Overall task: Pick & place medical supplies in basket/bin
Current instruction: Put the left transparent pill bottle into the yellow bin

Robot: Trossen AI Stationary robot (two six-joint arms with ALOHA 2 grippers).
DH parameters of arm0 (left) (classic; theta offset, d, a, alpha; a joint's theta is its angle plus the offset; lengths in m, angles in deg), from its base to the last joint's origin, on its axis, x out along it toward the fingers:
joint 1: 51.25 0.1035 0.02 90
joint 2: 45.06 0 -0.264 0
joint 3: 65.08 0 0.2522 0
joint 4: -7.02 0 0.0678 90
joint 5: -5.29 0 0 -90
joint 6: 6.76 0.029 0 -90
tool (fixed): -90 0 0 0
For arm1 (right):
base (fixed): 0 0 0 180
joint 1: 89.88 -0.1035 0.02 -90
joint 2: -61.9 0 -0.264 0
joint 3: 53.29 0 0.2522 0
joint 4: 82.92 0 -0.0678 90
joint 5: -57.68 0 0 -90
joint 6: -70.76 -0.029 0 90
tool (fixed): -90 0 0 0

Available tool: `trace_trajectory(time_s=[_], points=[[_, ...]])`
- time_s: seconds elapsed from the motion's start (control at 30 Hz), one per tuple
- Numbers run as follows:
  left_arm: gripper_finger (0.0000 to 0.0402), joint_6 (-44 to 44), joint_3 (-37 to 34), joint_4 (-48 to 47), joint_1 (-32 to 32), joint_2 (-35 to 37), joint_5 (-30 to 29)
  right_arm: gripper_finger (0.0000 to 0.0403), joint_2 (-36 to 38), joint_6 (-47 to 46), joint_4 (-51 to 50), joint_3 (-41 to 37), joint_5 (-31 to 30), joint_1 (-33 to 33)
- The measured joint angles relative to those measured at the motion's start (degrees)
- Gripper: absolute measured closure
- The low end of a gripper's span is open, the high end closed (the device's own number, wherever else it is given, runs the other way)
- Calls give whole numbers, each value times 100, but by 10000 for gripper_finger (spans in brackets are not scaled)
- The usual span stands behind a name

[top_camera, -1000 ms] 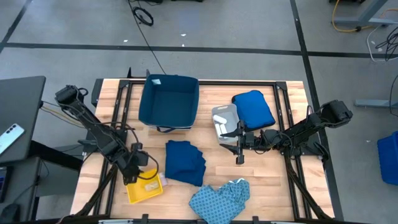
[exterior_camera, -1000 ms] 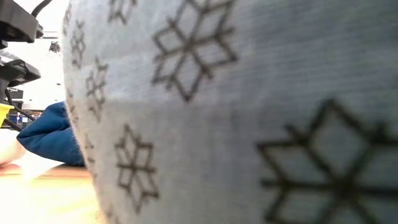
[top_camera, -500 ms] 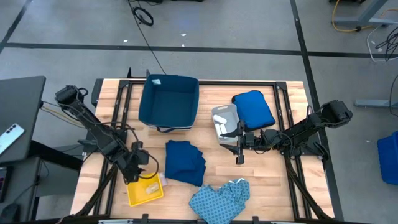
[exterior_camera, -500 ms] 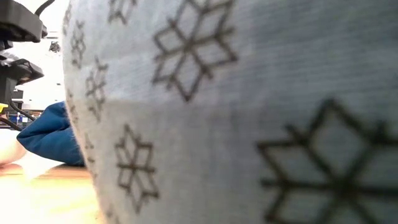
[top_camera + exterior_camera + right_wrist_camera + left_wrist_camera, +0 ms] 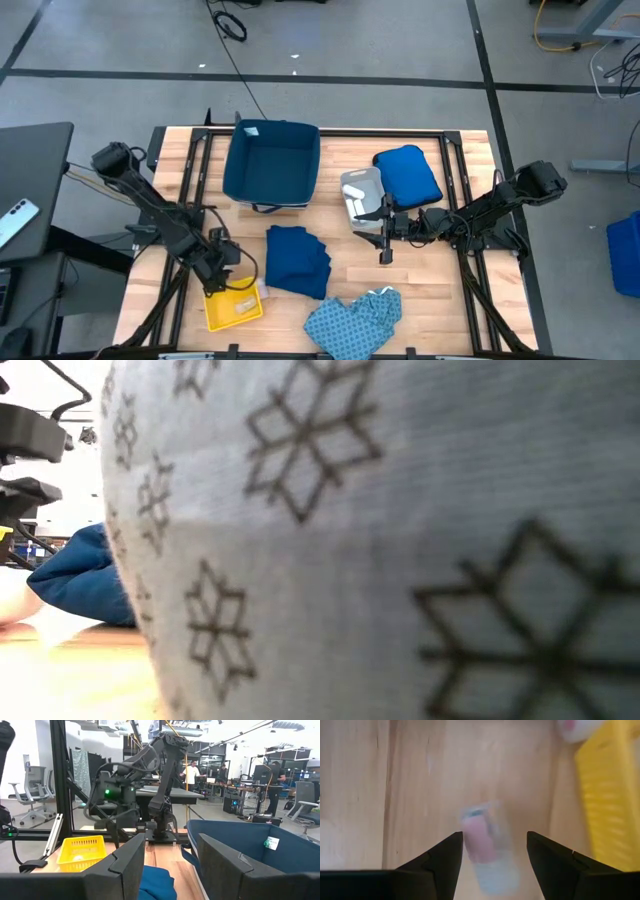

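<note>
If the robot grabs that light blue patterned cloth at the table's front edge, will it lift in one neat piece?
Probably not. The light blue patterned cloth lies crumpled in loose folds, so it would likely droop and trail from the fingers. It looks thin, so probably light. Part seems to overhang the table edge, so a push might slide it off.

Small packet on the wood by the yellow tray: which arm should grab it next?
Left, probably. The left end effector hangs open right over the packet, beside the yellow tray. The right end effector sits across the table below the grey tray, aimed level.
</note>
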Motion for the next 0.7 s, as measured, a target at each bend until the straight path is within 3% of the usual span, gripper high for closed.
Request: trace_trajectory(time_s=[0.27, 0.53, 0.7], points=[[175, 100, -4, 336, 115, -595, 206, 215, 0, 18, 2, 0, 0, -1], [245, 213, -4, 392, 183, -716, 243, 215, 0, 42, 2, 0, -2, -1], [250, 357, -4, 392, 181, -713, 197, 215, 0, 42, 2, 0, -2, -1]])
